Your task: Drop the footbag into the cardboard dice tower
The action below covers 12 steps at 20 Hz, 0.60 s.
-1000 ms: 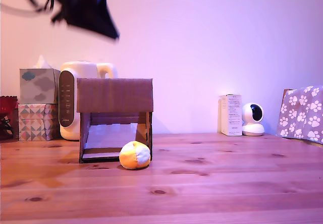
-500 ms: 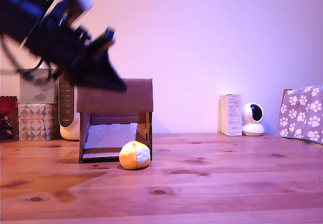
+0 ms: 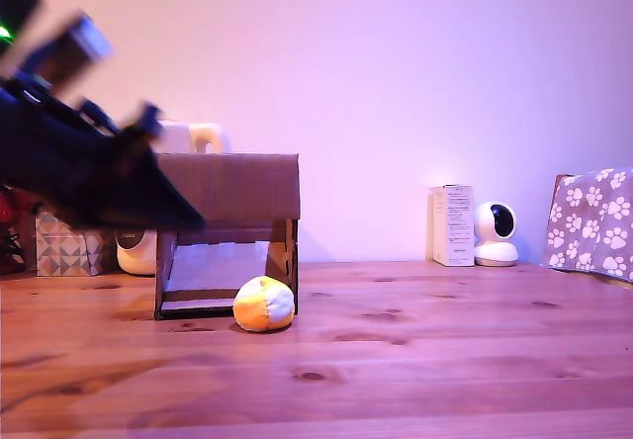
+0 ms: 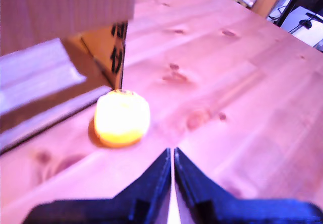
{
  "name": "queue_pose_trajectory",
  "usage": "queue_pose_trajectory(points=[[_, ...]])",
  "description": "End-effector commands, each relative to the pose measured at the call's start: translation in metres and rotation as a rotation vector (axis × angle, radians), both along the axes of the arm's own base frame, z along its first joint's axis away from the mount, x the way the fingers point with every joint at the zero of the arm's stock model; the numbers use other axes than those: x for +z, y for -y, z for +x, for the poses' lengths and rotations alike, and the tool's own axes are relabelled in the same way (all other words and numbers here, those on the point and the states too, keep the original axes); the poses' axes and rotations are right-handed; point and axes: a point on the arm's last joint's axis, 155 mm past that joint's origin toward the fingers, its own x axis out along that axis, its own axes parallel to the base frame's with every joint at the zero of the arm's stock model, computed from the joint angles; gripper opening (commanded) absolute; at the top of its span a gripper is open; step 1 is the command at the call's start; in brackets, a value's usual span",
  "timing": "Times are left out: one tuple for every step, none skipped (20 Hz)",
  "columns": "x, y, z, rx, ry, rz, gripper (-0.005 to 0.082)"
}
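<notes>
Looks like somebody's home, not a lab

Knotty pine table (image 3: 415, 360) against a plain wall, with tissue boxes (image 3: 74, 243) and a white kettle (image 3: 198, 137) tucked behind the gripper (image 3: 183, 217). Well off to its far side sit a little white security camera (image 3: 494, 233), a small white carton (image 3: 453, 225) and a paw-print cloth (image 3: 593, 221).

Arm angled downward, tool (image 4: 173, 156) fingers pressed together, nothing held.

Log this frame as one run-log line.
phase: approach | hand: shut, empty, above table | footbag: on table, beside cardboard dice tower opening | drop: not done
</notes>
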Motion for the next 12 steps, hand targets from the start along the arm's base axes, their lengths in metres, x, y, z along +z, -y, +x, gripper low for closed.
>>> queue_pose_trajectory(points=[[0.005, -0.004, -0.004, 0.016, -0.002, -0.008, -0.0020], [0.012, -0.004, -0.005, 0.015, 0.013, -0.017, -0.0020], [0.016, -0.005, -0.007, 0.016, 0.017, -0.023, -0.0020], [0.019, -0.005, -0.008, 0.016, 0.023, -0.026, -0.0019], [0.020, -0.005, -0.008, 0.016, 0.027, -0.028, -0.0019], [0.020, -0.005, -0.008, 0.016, 0.027, -0.028, -0.0019], [0.019, -0.005, -0.008, 0.016, 0.025, -0.026, -0.0018], [0.018, -0.005, -0.007, 0.016, 0.021, -0.024, -0.0013], [0.016, -0.005, -0.007, 0.015, 0.018, -0.023, -0.0012], [0.013, -0.003, -0.008, 0.010, 0.012, -0.019, -0.0012], [0.011, 0.001, -0.008, 0.001, 0.011, -0.019, -0.0011], [0.009, 0.006, -0.008, -0.011, 0.014, -0.020, -0.0011]])
